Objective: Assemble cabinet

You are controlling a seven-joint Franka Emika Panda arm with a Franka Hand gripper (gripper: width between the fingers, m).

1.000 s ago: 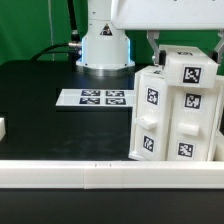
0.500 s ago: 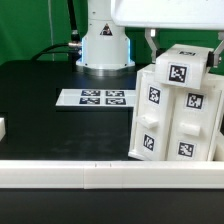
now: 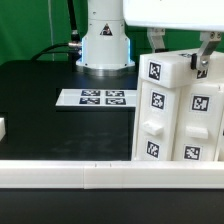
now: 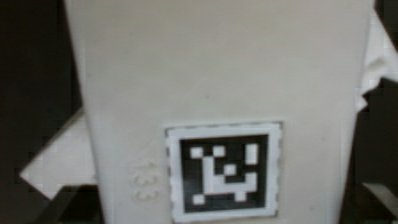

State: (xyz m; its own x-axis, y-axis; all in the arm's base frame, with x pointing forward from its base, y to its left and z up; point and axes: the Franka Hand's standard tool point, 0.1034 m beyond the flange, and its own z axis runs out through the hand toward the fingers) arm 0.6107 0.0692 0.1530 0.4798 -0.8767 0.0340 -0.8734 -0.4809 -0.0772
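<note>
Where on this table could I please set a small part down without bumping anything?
The black table is bare between the marker board and the white rail, toward the exterior view's left, apart from a small white piece at the edge. The right is crowded: the gripper straddles the cabinet's top piece.

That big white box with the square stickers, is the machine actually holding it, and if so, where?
Only its top piece. The gripper holds the cabinet's separate top piece, one finger on each side of the top, as the exterior view shows. The box stands upright on the table.
</note>
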